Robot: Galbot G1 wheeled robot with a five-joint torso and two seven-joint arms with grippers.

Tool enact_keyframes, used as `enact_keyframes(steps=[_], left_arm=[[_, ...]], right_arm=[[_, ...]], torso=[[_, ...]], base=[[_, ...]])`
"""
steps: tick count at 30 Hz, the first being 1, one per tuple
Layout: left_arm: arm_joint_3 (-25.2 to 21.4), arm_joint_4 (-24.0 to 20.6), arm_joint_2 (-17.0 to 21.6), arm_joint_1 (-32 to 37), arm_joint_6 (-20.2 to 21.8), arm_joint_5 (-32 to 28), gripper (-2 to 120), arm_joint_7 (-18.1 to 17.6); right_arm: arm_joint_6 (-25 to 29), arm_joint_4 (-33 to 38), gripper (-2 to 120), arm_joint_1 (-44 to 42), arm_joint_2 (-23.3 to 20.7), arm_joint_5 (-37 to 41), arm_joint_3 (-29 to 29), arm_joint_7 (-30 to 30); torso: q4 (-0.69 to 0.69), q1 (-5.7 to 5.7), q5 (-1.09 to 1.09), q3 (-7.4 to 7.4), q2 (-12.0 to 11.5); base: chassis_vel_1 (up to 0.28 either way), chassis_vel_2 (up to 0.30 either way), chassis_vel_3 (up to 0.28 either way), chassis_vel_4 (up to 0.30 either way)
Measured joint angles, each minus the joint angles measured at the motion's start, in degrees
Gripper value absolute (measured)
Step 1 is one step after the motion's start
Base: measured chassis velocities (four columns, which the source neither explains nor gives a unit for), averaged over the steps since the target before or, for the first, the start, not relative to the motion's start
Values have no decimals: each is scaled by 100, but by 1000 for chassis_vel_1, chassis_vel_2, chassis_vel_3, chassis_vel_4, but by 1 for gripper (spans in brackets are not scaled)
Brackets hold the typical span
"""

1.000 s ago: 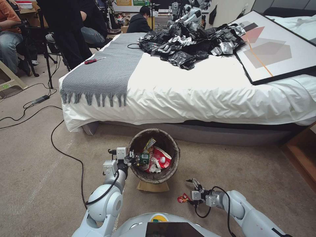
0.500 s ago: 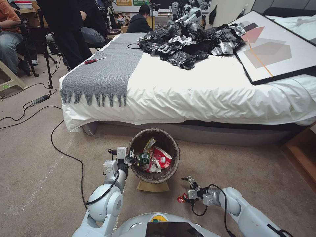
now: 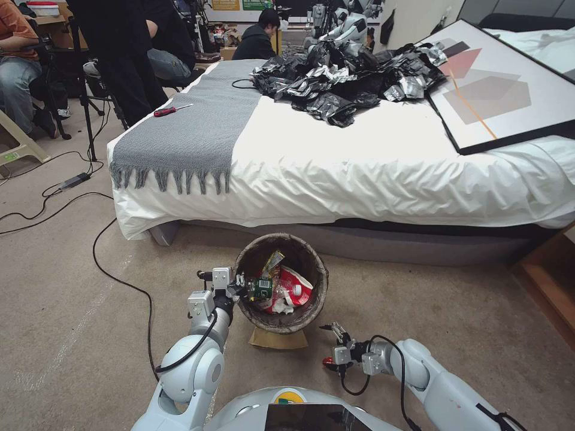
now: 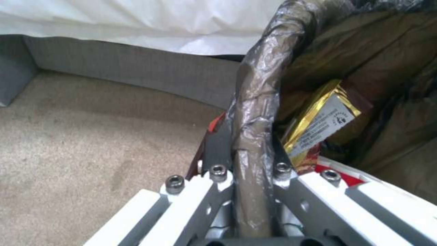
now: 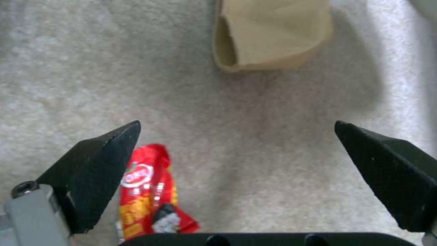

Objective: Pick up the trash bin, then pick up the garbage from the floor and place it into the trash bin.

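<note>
Left gripper (image 3: pixel 236 286) clamps the rim of the trash bin (image 3: pixel 317 299); in the left wrist view its fingers (image 4: pixel 218 147) sit one inside and one outside the brown-bag-covered rim (image 4: pixel 255 102), pinching it; bin is held up off the carpet (image 3: pixel 72 311) in front of the bed (image 3: pixel 359 161), tilted so its mouth faces the head camera. Inside the bin: red-and-white paper cup (image 3: pixel 293 286), gold snack wrapper (image 4: pixel 321 121), green bottle (image 3: pixel 262 289), crumpled white paper (image 3: pixel 280 307). Brown paper bag (image 3: pixel 277 340) lies flat on the carpet just under the bin's near edge; it also shows in the right wrist view (image 5: pixel 271 34). Right gripper (image 3: pixel 332 347) is low over the carpet right of the paper bag, jaws spread wide, nothing between them; small red wrapper (image 5: pixel 150 191) lies on the carpet beside one fingertip (image 5: pixel 102 171), off-centre in the gap; head view shows it partly hidden under the gripper (image 3: pixel 327 361).
</note>
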Motion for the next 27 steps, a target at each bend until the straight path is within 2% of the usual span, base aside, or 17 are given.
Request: enact_keyframes(steps=[16, 27], left_arm=[[18, -4, -3, -21, 20, -1, 0, -3], [18, -14, 3, -11, 19, -4, 0, -5]], right_arm=[[200, -223, 100, -118, 133, 80, -130, -91], [341, -531, 100, -150, 189, -22, 26, -58]], torso=[[0, 0, 0, 0, 0], [0, 0, 0, 0, 0]], base=[[0, 0, 0, 0], [0, 0, 0, 0]])
